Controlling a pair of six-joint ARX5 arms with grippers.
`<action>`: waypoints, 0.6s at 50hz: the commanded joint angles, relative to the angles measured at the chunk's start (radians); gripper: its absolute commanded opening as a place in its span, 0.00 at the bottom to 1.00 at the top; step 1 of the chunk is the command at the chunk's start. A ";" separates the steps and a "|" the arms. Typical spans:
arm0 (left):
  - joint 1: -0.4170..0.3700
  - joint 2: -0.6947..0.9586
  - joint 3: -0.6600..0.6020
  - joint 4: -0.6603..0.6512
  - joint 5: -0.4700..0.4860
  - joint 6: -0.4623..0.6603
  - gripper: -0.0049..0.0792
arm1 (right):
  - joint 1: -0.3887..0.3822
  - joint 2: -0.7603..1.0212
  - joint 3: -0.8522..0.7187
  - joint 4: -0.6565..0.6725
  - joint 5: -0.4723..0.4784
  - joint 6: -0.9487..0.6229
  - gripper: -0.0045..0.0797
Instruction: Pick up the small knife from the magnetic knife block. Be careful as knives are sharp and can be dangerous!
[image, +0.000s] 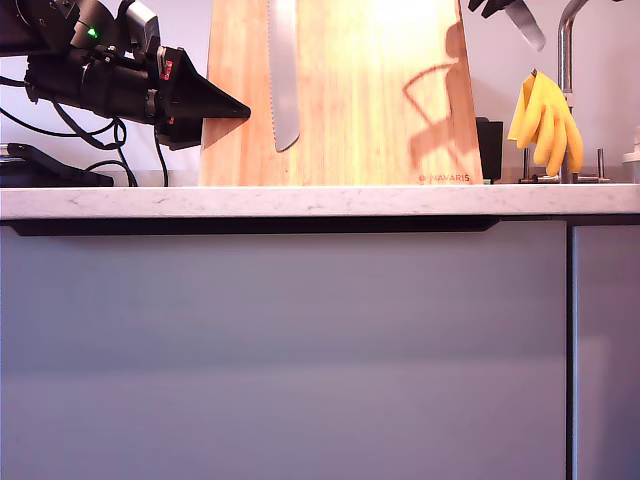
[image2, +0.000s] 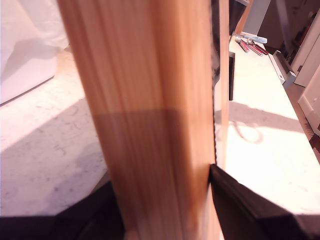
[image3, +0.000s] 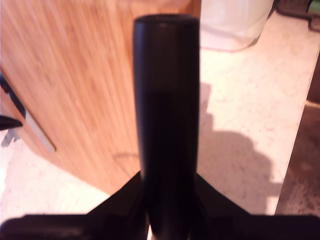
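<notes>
We are seeing my first gripper (image: 235, 108) reaching in from the exterior view's left and clamping the edge of the magnetic knife block (image: 370, 100); in the first wrist view the black fingers (image2: 250, 210) are sitting on either side of the bamboo slab (image2: 150, 125), pressed against the wood; the block is standing upright on the pale marble counter (image: 320, 200), with its small lettering at the lower corner toward the exterior view's right; a long serrated bread knife (image: 283, 75) is hanging blade-down on the block's face; my second gripper (image: 497, 6) is showing at the top of the exterior view, toward its right, closed on the small knife (image: 527, 24), whose short silvery blade is pointing down and away from the block, clear of the wood; in the second wrist view the knife's black handle (image3: 167, 125) is running straight out between the fingers, with the block and counter below it; yellow rubber gloves (image: 545, 120) are draping beside a steel tap (image: 568, 60) near the exterior view's right edge.
</notes>
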 joint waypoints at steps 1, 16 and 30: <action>-0.006 0.003 0.015 0.035 -0.032 0.035 0.03 | -0.004 -0.032 0.002 -0.003 0.000 -0.002 0.04; -0.005 0.003 0.015 0.044 -0.035 0.038 0.03 | -0.004 -0.032 0.002 -0.004 0.002 -0.002 0.04; 0.001 0.003 0.015 0.039 -0.036 0.038 0.03 | -0.044 -0.032 0.002 -0.065 -0.001 0.005 0.04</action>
